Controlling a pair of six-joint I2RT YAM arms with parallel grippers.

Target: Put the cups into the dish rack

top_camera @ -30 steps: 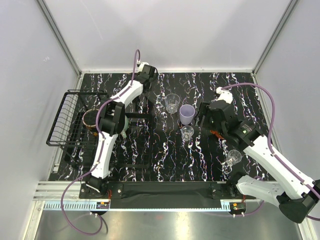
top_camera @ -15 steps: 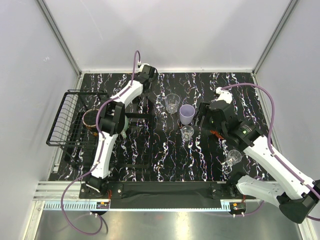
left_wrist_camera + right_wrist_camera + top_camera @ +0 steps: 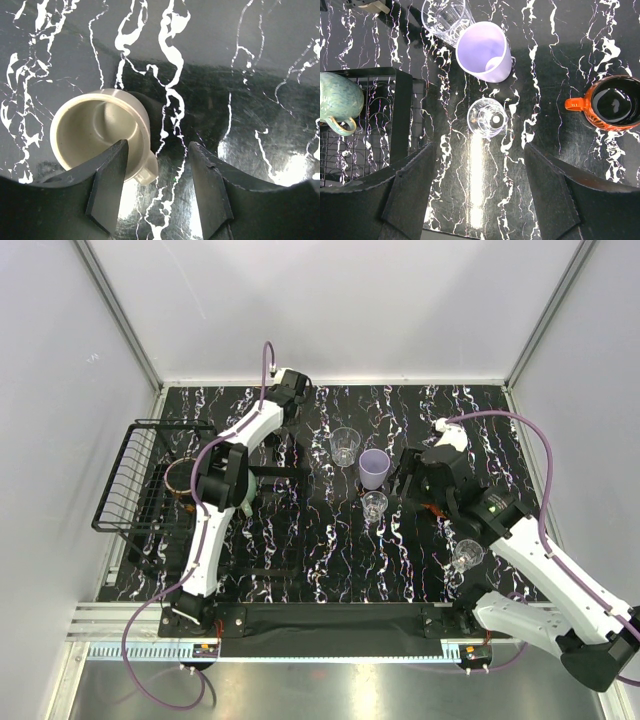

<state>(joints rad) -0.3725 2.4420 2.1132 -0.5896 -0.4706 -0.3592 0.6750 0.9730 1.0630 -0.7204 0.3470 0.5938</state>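
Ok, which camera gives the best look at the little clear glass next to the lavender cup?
Right wrist: the little clear glass sits large, centred and unobstructed, seen from above. Top external shows it too, but tiny. Left wrist misses it entirely.

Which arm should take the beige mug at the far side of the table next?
Left. The left gripper hangs right over the beige mug, with a finger on either side of the wall by its handle. The right gripper is open above a small clear glass.
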